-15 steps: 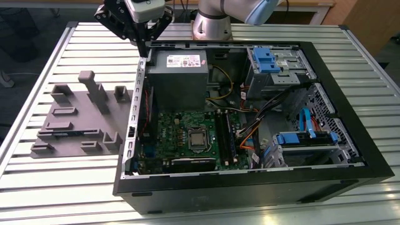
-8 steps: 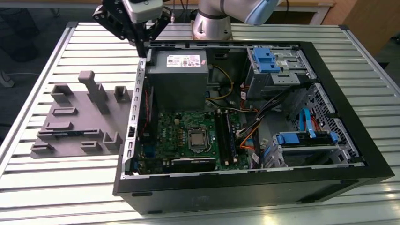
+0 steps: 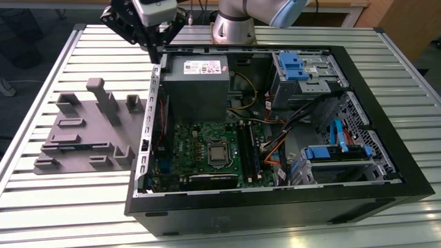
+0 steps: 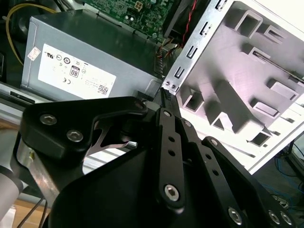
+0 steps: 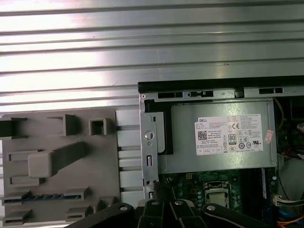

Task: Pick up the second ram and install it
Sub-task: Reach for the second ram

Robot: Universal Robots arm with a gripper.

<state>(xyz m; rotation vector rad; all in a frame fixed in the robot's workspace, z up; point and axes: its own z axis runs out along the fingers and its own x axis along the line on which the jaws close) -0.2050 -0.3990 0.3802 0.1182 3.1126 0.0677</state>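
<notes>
Claw (image 4: 165, 95) is pinched closed with nothing in it, its tips just beside the metal edge of the open PC case (image 3: 276, 206), next to the grey power supply (image 5: 185, 137). The second ram (image 5: 45, 196) isn't picked up yet. It's a thin, long strip, dark with a bluish look, sitting on edge in a slot of the grey fixture plate (image 5: 102, 166) on the ribbed metal worktop (image 5: 142, 42), well apart from the claw.
</notes>
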